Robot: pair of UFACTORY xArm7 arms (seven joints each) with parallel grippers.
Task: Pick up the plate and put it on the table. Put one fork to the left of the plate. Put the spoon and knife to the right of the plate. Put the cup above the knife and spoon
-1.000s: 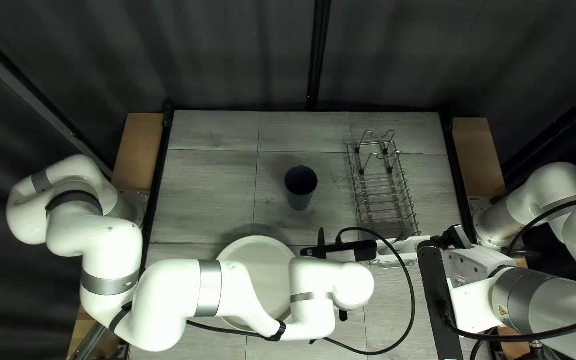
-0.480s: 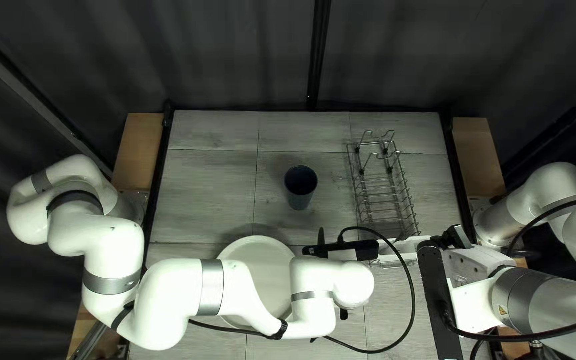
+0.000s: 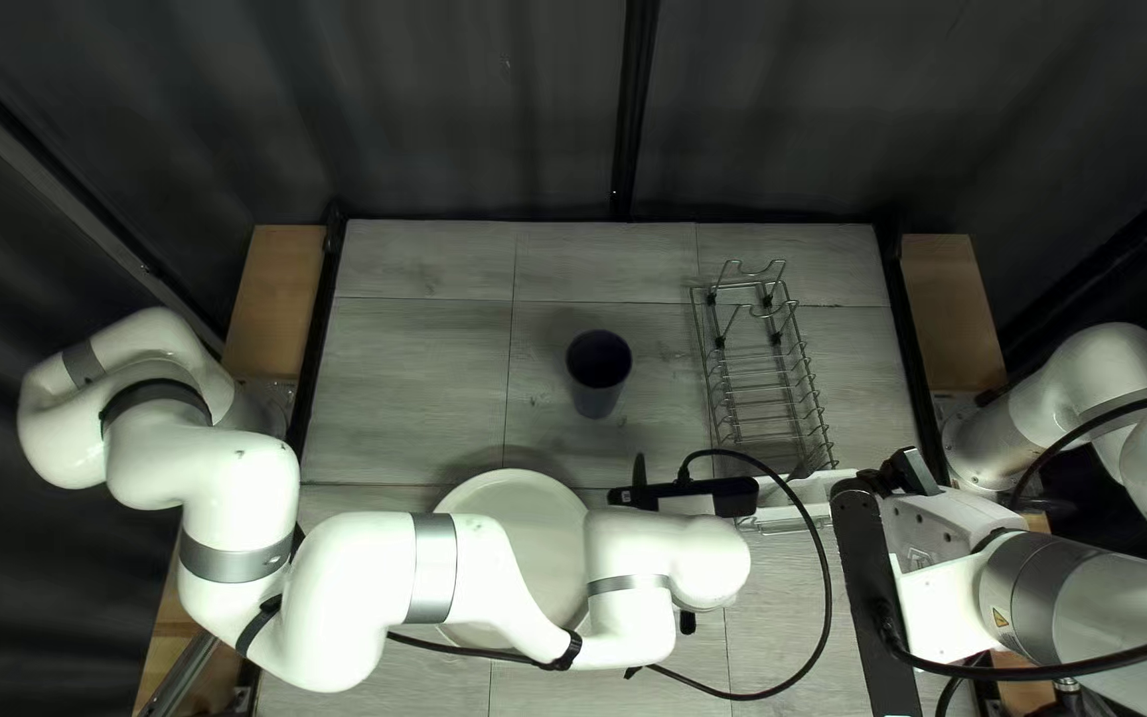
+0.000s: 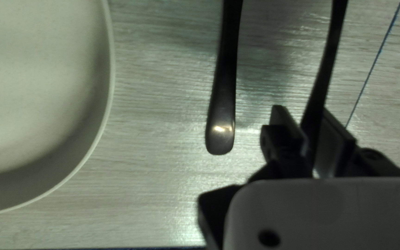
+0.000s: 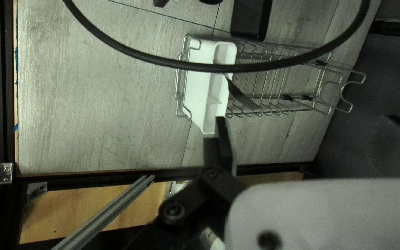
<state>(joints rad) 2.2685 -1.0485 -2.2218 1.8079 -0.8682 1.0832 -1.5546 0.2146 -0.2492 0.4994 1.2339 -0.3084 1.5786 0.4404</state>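
The plate (image 3: 534, 531) has been set toward the near edge of the desk (image 3: 394, 398), the cup (image 3: 598, 379) upright beyond it, seemingly placed. One cutlery handle (image 4: 221, 111) lies right of the plate; a second handle (image 4: 327, 65) is gripped by the left pincer (image 4: 302, 109). The right pincer (image 5: 305, 118) is open. The fork (image 5: 241, 95) is left to fetch from the caddy (image 5: 200, 88), near the desk's right edge.

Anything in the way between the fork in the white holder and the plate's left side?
Yes. A straight path from the fork in the white holder meets the left arm, which stretches over part of the plate and the table left of it, plus a looping black cable.
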